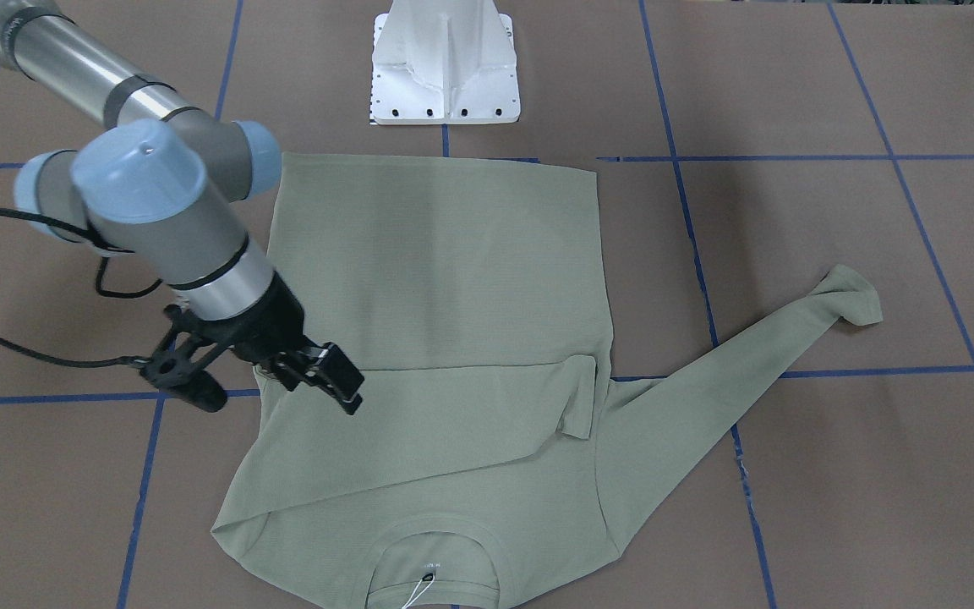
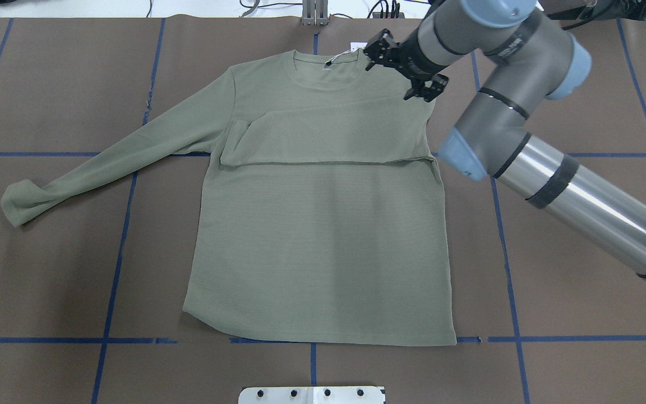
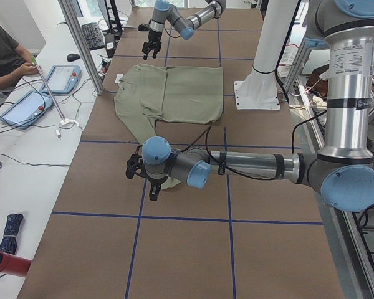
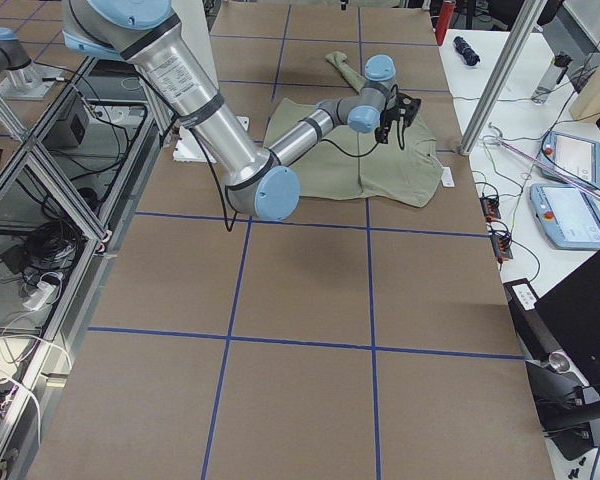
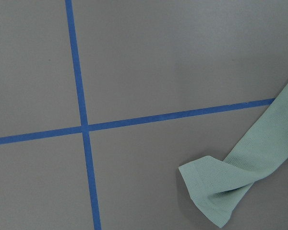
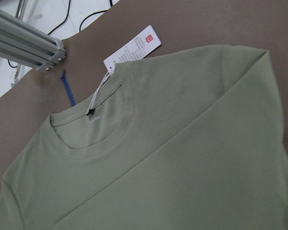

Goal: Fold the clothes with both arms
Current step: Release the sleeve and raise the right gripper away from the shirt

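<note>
1. Right gripper (image 2: 426, 88) hovers high over the shirt's (image 2: 323, 241) shoulder near the bench's (image 2: 48, 280) far edge, its fingers apart and holding nothing.
2. Left gripper (image 3: 151, 185) hangs well above the bench, out past the cuff (image 5: 216, 191) toward the bench's left end. It is apart.
3. The shirt lies flat mid-bench, with its collar (image 2: 323, 70) toward the far edge. Its right sleeve (image 2: 328, 137) is folded across the chest, and its left sleeve (image 2: 127, 154) is stretched out leftward.
4. The knit looks light and limp, so it will likely sag, stretch and drag. The doubled cuff and the shoulder seam seem the firmest places to pinch.
5. A hang tag (image 6: 133, 50) trails off the collar onto the bench and could snag. An aluminium post (image 6: 24, 45) stands beyond the far edge, and the pedestal base (image 1: 445, 68) sits near the hem.
</note>
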Robot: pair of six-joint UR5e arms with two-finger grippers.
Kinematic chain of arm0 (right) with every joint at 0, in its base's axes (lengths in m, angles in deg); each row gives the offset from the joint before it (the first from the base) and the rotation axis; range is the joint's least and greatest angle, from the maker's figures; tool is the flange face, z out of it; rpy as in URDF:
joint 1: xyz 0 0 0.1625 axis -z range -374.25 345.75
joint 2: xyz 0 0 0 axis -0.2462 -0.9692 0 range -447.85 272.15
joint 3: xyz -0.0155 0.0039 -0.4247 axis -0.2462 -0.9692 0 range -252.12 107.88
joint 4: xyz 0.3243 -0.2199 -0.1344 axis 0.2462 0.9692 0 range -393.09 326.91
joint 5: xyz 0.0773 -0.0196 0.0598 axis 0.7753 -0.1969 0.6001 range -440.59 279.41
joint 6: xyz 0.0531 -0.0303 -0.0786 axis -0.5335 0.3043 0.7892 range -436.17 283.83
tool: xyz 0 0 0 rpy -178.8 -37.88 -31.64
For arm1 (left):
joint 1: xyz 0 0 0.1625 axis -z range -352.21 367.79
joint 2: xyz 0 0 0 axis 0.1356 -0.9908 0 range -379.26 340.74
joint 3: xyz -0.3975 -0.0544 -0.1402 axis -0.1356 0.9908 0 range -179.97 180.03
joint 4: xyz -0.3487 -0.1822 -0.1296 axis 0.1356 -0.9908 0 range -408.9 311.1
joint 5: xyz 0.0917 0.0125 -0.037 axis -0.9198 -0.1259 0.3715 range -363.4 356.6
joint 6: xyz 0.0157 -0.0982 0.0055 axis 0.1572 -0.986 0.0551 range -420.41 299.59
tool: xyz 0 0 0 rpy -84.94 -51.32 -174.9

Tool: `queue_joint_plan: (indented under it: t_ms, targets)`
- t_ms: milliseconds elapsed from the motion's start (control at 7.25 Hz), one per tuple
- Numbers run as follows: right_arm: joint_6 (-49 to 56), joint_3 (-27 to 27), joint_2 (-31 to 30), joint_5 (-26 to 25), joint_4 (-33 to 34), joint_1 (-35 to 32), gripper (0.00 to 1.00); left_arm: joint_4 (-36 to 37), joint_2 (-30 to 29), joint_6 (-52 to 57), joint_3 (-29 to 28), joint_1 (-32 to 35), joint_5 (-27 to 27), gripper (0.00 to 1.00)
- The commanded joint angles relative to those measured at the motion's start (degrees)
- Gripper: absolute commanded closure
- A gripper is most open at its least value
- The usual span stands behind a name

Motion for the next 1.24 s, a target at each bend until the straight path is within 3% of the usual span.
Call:
queue_joint_plan:
  t_ms: [0, 276, 551, 1103]
  targets:
    - [10.5, 3.2, -8.8, 10.7, -0.1, -7.9, 0.00, -4.1, -2.1, -3.4, -6.1, -3.6, 0.3, 0.00]
    - [17.5, 4.3, -14.1, 13.6, -0.1, -11.7, 0.00, -12.1, -5.9, -13.4, -13.8, -11.6, 0.2, 0.06]
    - [22.4, 5.5, -18.3, 13.8, -0.1, -12.9, 0.00, -15.6, -6.2, -14.5, -19.1, -14.1, 0.3, 0.17]
    - [22.5, 5.4, -19.2, 12.8, -0.2, -12.8, 0.00, -15.8, -8.5, -15.8, -19.8, -16.3, 3.6, 0.35]
